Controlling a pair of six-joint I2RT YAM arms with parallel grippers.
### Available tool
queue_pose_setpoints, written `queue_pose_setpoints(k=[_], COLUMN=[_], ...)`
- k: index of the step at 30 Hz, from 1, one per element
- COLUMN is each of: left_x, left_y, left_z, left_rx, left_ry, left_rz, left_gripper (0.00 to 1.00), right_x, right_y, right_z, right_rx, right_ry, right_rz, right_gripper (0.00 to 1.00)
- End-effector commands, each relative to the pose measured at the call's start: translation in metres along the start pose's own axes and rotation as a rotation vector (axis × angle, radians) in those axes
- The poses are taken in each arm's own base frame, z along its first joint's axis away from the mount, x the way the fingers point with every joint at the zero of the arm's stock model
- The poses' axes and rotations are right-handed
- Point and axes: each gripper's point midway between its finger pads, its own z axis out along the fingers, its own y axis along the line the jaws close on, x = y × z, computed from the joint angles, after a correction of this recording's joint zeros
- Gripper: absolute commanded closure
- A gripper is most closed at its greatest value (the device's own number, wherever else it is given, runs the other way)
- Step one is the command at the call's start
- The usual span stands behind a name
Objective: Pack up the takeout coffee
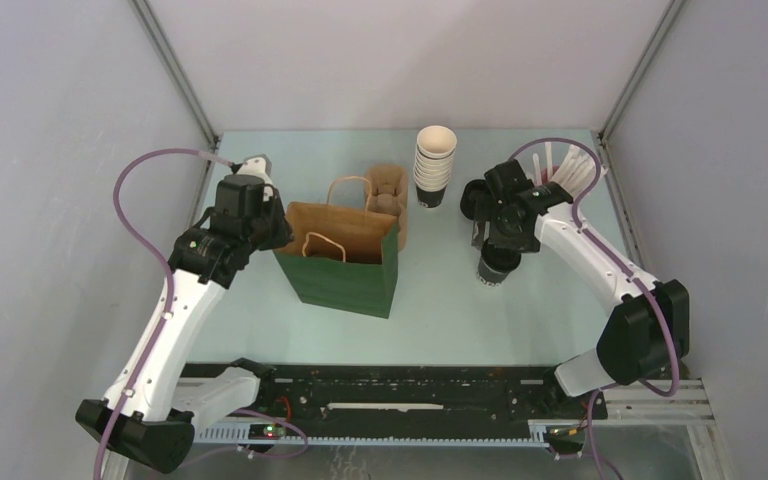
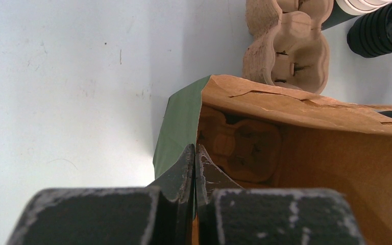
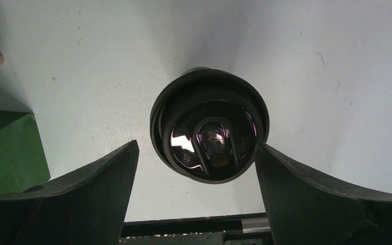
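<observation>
**Packing status: coffee capped, not yet bagged**

Packing is standing at the pick-up step, by this reading. The takeout coffee (image 1: pixel 497 266) is sitting upright on the table (image 1: pixel 460 320), to the right of the green bag (image 1: pixel 345 283) and apart from it, nearer the right edge than the left. Its lid is already seated. The grasp, the lift and the lowering into the bag are judged to be remaining.

The right gripper (image 3: pixel 195 148) is hanging over the cup with its fingers spread wide. One finger is flanking each side of the lid, and neither is clamping anything. The left gripper (image 2: pixel 195 155) is pinching the bag's left rim with its fingers fully closed, holding the mouth open.

The lid is showing as glossy black moulded plastic, round, with a raised centre tab. The cup wall is reading as dark paper. The bag is presenting matte green paper outside and brown kraft inside, with loop handles. A tan, fibrous pulp carrier (image 2: pixel 240 148) is lying in the bag's bottom.
</observation>
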Motion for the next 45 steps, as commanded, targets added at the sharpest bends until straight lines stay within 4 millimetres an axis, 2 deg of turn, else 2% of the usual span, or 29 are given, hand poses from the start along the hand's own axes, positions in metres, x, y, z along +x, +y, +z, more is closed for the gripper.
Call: queue_pose_setpoints(k=[1, 14, 21, 28, 36, 45], left_x=[0.005, 0.006, 0.007, 0.008, 0.009, 0.010], left_y=[0.000, 0.001, 0.000, 0.000, -0.001, -0.002], left_z=[0.001, 0.000, 0.000, 0.000, 0.000, -0.001], left_rx=[0.010, 0.011, 0.017, 0.019, 0.022, 0.031], left_ry=[0.009, 0.015, 0.017, 0.022, 0.026, 0.028], left_rz=[-0.005, 0.005, 0.008, 0.008, 0.009, 0.009], left_gripper=[0.96, 0.96, 0.95, 0.95, 0.95, 0.95], right_x=[-0.017, -0.012, -0.006, 0.001, 0.007, 0.008], right_y=[0.001, -0.001, -0.004, -0.002, -0.002, 0.000], right_z=[-0.015, 0.001, 0.008, 0.010, 0.014, 0.012], right_rx=[-0.024, -0.015, -0.005, -0.010, 0.001, -0.014], right_ry=[-0.073, -0.057, -0.038, -0.025, -0.013, -0.021], right_rz=[-0.012, -0.022, -0.028, -0.034, -0.042, -0.050], right_gripper=[0.06, 0.13, 0.12, 0.15, 0.12, 0.22])
